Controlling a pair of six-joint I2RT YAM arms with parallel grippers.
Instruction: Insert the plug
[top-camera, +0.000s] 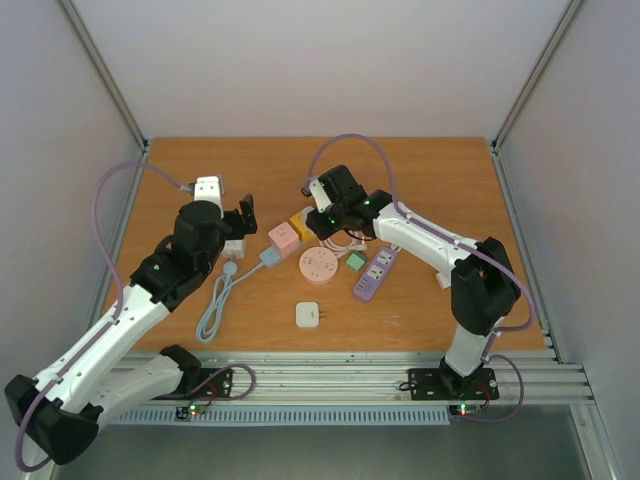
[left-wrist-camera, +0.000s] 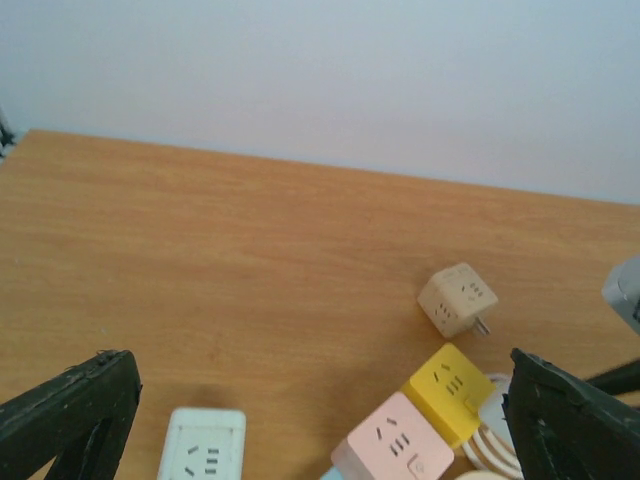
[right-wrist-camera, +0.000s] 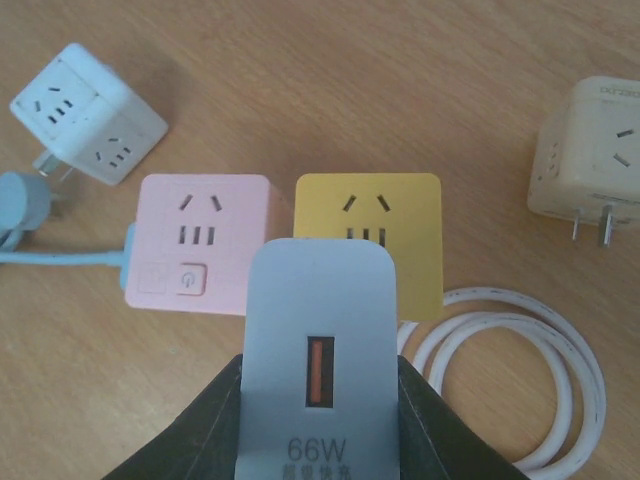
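R gripper (right-wrist-camera: 320, 400) clenches 66W charger (right-wrist-camera: 318, 330) just by yellow socket cube (right-wrist-camera: 400, 250) — prob. lining up for insertion — L gripper (left-wrist-camera: 320, 415) wide open, moving.

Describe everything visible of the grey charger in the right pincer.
The charger is a pale grey, smooth plastic block with rounded corners. Its facing side carries an orange USB port and the print 66W. The right pincer is shut on its two sides. The charger sits over the yellow cube, covering part of that socket face; its prongs are hidden, so contact cannot be told.
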